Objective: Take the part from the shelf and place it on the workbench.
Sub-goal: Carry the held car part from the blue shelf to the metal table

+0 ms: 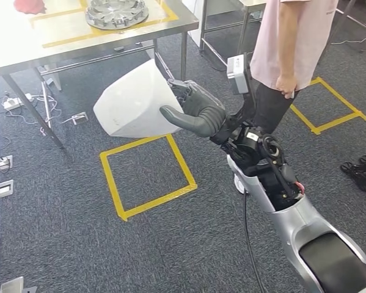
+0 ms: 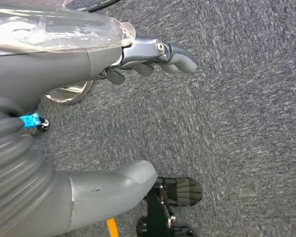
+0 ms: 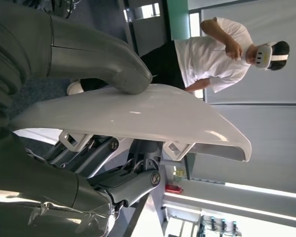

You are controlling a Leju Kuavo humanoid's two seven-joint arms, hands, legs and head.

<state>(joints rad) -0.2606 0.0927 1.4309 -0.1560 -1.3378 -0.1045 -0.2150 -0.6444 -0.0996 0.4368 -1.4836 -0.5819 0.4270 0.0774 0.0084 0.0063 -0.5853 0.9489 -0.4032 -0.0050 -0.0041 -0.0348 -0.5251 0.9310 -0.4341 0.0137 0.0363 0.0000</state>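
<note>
White part is being gripped by the right hand, thumb on its outer face, above the carpet near the steel workbench. Left hand is being held open, nothing in it.

White part, dark grey robot hand, yellow-taped grey carpet.

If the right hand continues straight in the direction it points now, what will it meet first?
The right hand holds the white part and points up-left in the head view, toward the workbench. The part would probably reach the bench's edge or its leg first; depth and height are unclear.
</note>
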